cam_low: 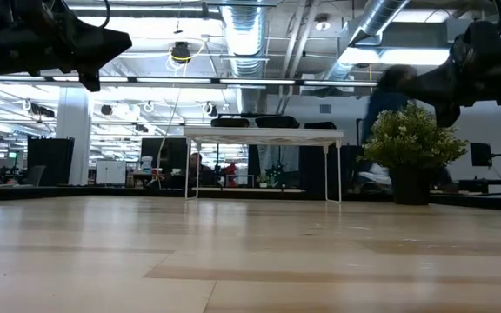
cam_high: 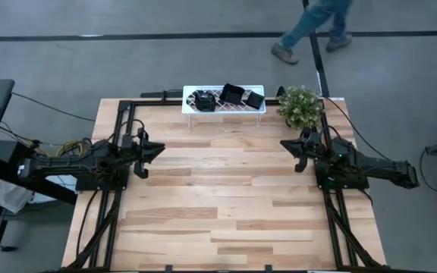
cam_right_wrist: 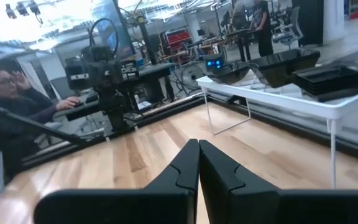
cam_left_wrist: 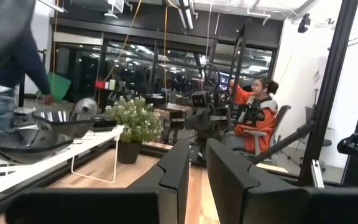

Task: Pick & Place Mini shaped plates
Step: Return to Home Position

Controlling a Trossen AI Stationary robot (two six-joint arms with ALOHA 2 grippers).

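Mini shaped plates [cam_high: 231,94] sit on the white rack [cam_high: 258,111] at the bench's [cam_high: 218,205] far edge, beside a potted plant [cam_high: 300,106]. Left claw [cam_high: 156,151] hangs over the left side, fingers a sliver apart, empty. Right claw [cam_high: 285,143] opposite, fingers pressed together, gripping nothing.

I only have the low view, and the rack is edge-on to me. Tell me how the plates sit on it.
Observer: From above, the mini shaped plates sit in three separate groups in a row along the white rack.
Operator: Report the right gripper.
Observer: In its wrist view the right gripper is shut, with its fingers touching and nothing between them.
Operator: Now the left.
Observer: Its wrist view shows the left gripper with a narrow gap between its fingers, holding nothing.
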